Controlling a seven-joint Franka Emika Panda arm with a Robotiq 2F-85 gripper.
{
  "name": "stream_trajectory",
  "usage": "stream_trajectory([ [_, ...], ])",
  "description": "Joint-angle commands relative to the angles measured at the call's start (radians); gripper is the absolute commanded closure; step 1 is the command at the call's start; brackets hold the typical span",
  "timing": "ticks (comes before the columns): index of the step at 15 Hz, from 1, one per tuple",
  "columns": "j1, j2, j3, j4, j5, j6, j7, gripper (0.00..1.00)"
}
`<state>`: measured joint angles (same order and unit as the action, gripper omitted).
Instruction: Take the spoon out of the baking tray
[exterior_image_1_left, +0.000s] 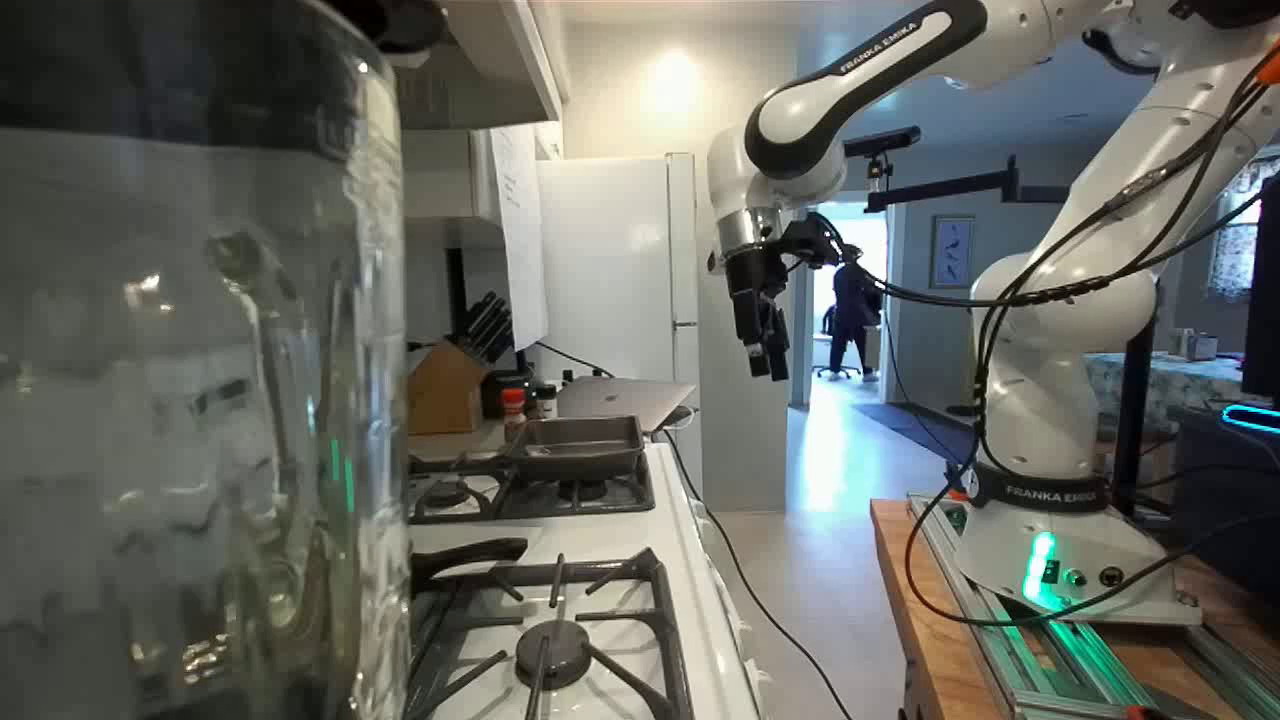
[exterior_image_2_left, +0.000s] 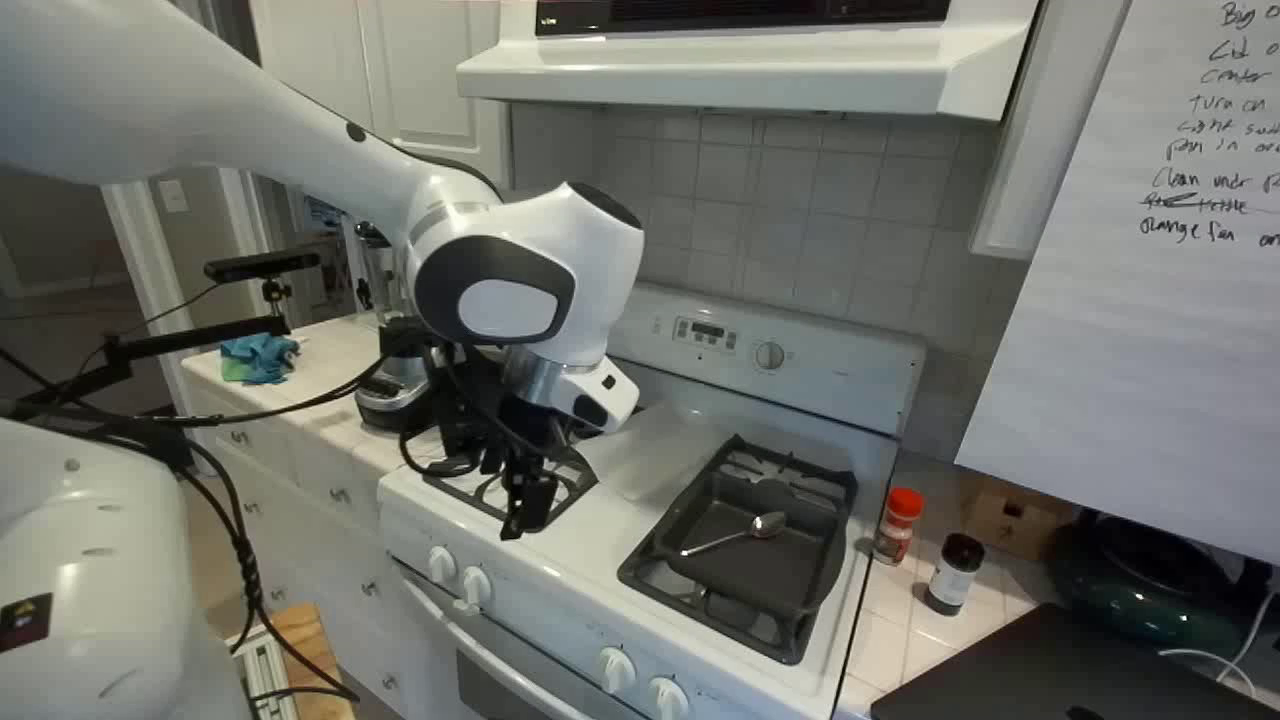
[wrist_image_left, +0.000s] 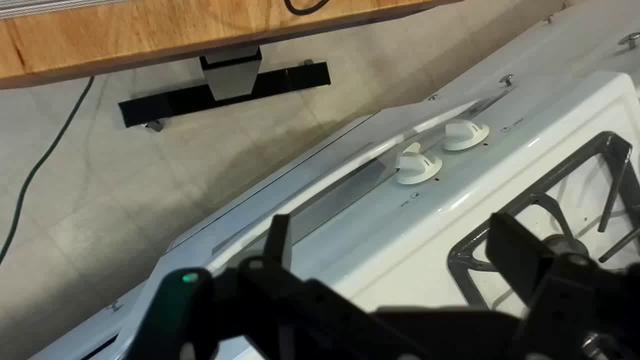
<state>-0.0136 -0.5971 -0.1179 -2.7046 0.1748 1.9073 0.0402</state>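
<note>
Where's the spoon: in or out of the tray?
In: an exterior view shows the spoon lying inside the baking tray, within its rim.

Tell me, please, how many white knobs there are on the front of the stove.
4. In an exterior view, from picture left: the first knob and the second knob sit close together; the third knob and the fourth knob sit nearer the baking tray. None seems hidden.
</note>
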Motion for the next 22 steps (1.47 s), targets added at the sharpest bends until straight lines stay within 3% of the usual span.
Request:
stream_trajectory([
  [1,-0.02,0.001,0.019,0.002,0.01,-0.005,-0.009,0.0],
  [5,-0.02,0.001,0.019,0.002,0.01,-0.005,-0.009,0.0],
  [8,-0.019,0.099,0.031,0.05,0.028,0.105,0.022,0.0],
  [13,-0.042,0.328,0.04,0.209,-0.006,0.305,0.093,0.0],
  [22,-0.04,0.756,0.041,0.593,-0.111,0.392,0.199,0.0],
])
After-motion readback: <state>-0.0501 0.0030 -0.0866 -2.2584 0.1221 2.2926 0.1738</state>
